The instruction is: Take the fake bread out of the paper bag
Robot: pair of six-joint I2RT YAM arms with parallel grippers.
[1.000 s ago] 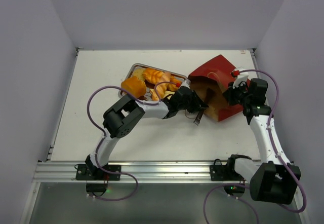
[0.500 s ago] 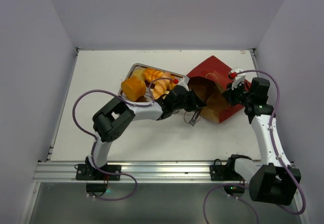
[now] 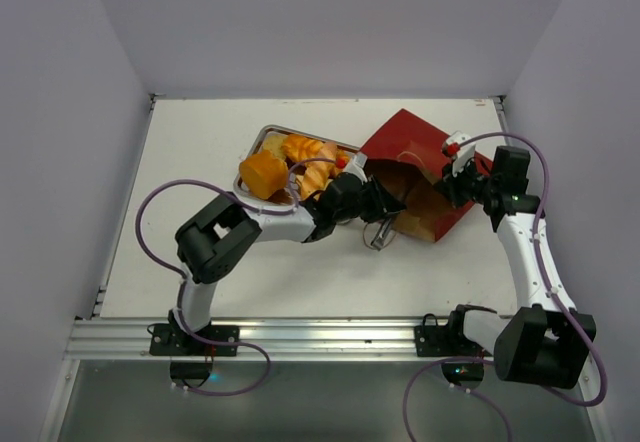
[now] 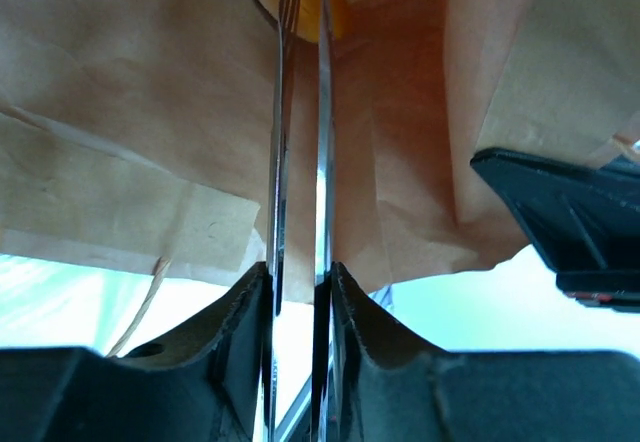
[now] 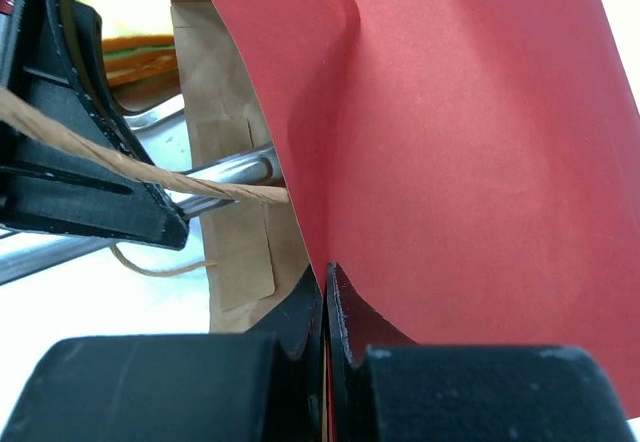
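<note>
The red paper bag (image 3: 425,152) lies on its side with its brown mouth (image 3: 405,192) facing left. My right gripper (image 3: 458,177) is shut on the bag's upper wall (image 5: 450,142), pinching the red paper between its jaws (image 5: 324,274). My left gripper (image 3: 382,205) is at the bag's mouth, shut on a pair of thin metal tongs (image 4: 300,112). The tongs reach into the kraft interior (image 4: 150,82) up to an orange piece of fake bread (image 4: 338,17). Several other glossy orange bread pieces (image 3: 300,162) lie in the metal tray (image 3: 262,140).
The tray stands just left of the bag, close to my left forearm. A string handle (image 5: 150,177) of the bag crosses in front of my left gripper in the right wrist view. White walls close in the table on three sides.
The right gripper has barely moved, and the bag's mouth is about as open as before. The left gripper has shifted slightly left at the mouth.
</note>
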